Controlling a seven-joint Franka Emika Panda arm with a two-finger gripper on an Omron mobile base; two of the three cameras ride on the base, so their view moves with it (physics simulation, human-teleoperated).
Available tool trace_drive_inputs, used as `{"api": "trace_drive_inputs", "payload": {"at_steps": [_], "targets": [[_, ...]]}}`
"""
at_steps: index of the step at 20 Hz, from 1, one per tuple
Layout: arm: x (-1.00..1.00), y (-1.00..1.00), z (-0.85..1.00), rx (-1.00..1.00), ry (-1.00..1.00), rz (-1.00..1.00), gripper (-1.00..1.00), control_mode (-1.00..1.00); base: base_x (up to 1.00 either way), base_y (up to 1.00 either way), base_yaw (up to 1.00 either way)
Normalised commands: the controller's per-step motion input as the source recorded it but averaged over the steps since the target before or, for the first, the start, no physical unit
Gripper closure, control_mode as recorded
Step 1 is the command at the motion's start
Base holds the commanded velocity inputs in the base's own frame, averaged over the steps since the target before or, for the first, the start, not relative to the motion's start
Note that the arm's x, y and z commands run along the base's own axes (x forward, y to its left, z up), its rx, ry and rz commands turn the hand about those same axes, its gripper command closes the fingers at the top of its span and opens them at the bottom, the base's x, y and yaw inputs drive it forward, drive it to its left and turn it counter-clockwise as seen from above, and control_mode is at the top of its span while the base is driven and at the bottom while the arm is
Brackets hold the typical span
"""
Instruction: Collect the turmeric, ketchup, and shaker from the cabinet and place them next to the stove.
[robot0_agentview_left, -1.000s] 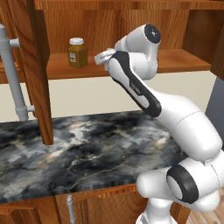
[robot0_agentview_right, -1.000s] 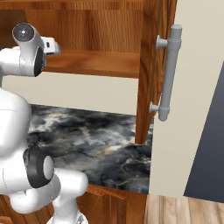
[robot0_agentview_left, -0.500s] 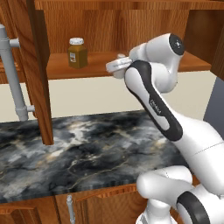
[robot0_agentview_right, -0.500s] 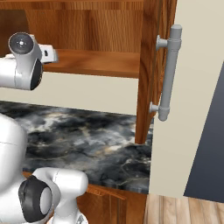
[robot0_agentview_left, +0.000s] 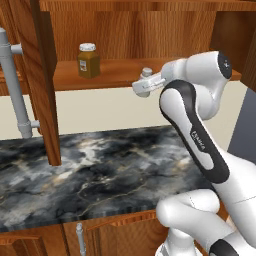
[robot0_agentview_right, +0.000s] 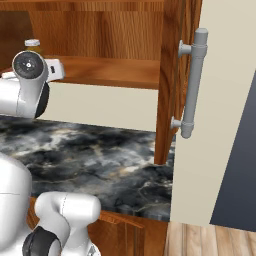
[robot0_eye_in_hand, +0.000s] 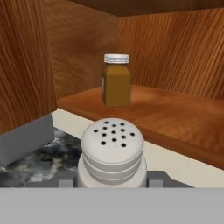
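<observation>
My gripper (robot0_agentview_left: 144, 86) is shut on the shaker (robot0_eye_in_hand: 112, 151), a small white-grey cylinder with a holed round cap, held upright just in front of the cabinet shelf (robot0_agentview_left: 117, 75). The shaker (robot0_agentview_left: 146, 74) pokes up above the hand. The turmeric (robot0_agentview_left: 88, 60), an amber jar with a white lid, stands on the shelf to the left of the gripper; in the hand view the turmeric (robot0_eye_in_hand: 116, 80) is beyond the shaker. Its lid (robot0_agentview_right: 32, 43) peeks over the arm in the right base view. The ketchup and the stove are out of view.
The cabinet's open left door (robot0_agentview_left: 42, 80) with its grey bar handle (robot0_agentview_left: 15, 90) hangs over the dark marble counter (robot0_agentview_left: 100, 170). The right door (robot0_agentview_right: 172, 80) and handle (robot0_agentview_right: 192, 82) stand open on the other side. Lower wooden cabinets run under the counter.
The hand, holding the shaker, has drawn right and slightly down, away from the turmeric and out past the shelf edge. The arm's elbow has swung right.
</observation>
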Motion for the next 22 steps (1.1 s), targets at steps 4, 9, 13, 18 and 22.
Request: {"api": "trace_drive_inputs", "payload": {"at_steps": [4, 9, 13, 18, 22], "targets": [[-0.14, -0.02, 0.03, 0.0, 0.01, 0.09, 1.0, -1.0, 0.0, 0.0, 0.0], [-0.04, 0.0, 0.17, 0.0, 0.09, 0.05, 1.0, -1.0, 0.0, 0.0, 0.0], [-0.43, -0.01, 0.1, 0.0, 0.03, 0.02, 1.0, -1.0, 0.0, 0.0, 0.0], [-0.74, -0.16, 0.02, -0.03, 0.0, 0.01, 1.0, -1.0, 0.0, 0.0, 0.0], [-0.86, -0.29, 0.0, -0.07, 0.0, 0.0, 1.0, -1.0, 0.0, 0.0, 0.0]]}}
